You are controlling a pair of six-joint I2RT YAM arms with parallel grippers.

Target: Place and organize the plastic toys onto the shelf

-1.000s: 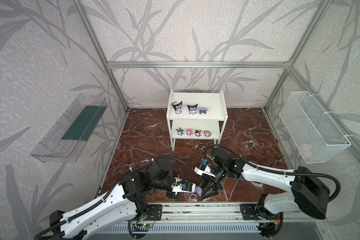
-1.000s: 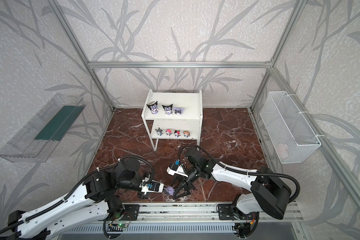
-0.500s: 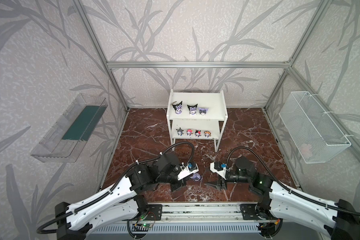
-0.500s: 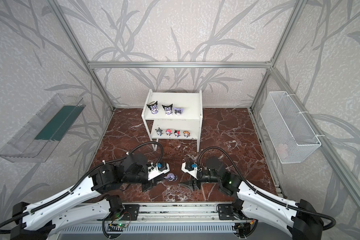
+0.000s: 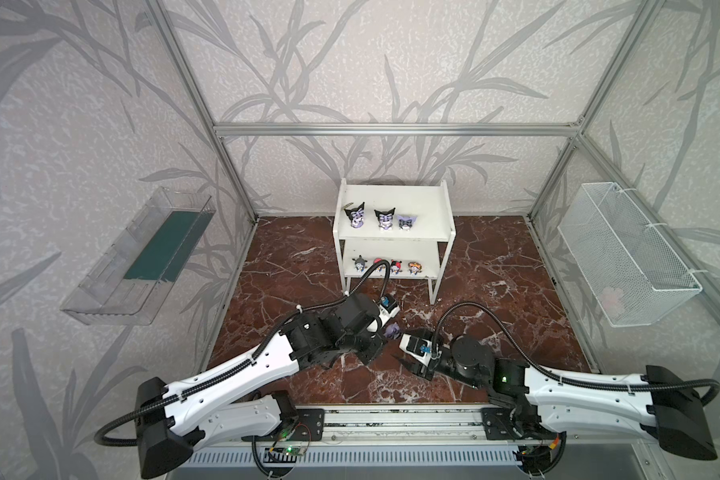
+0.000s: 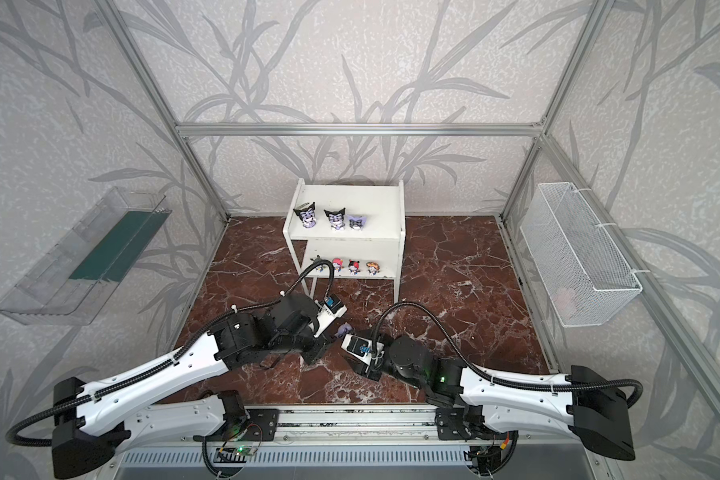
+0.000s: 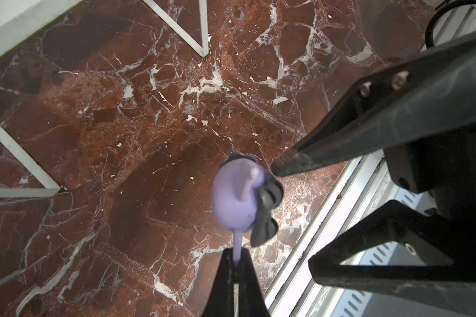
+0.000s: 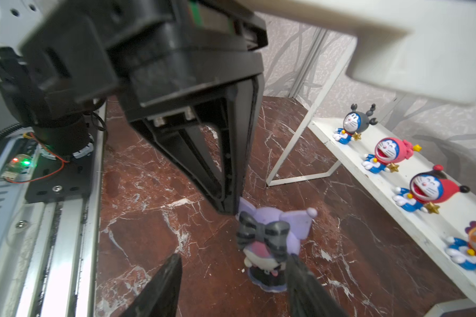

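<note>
The left gripper (image 7: 237, 259) is closed tight on one thin pointed ear of the lavender toy (image 7: 234, 197), well above the marble floor (image 7: 121, 137) in front of the shelf (image 5: 429, 212). The right gripper (image 8: 234, 260) is partly open and holds nothing, with one fingertip just beside the toy. Three larger toys (image 5: 383, 219) stand on the upper board and four smaller toys (image 5: 396, 267) on the lower one.

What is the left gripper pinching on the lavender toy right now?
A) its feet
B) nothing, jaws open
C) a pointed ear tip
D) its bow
C: in the left wrist view the left gripper is shut on the thin ear tip of the lavender figurine.
</note>
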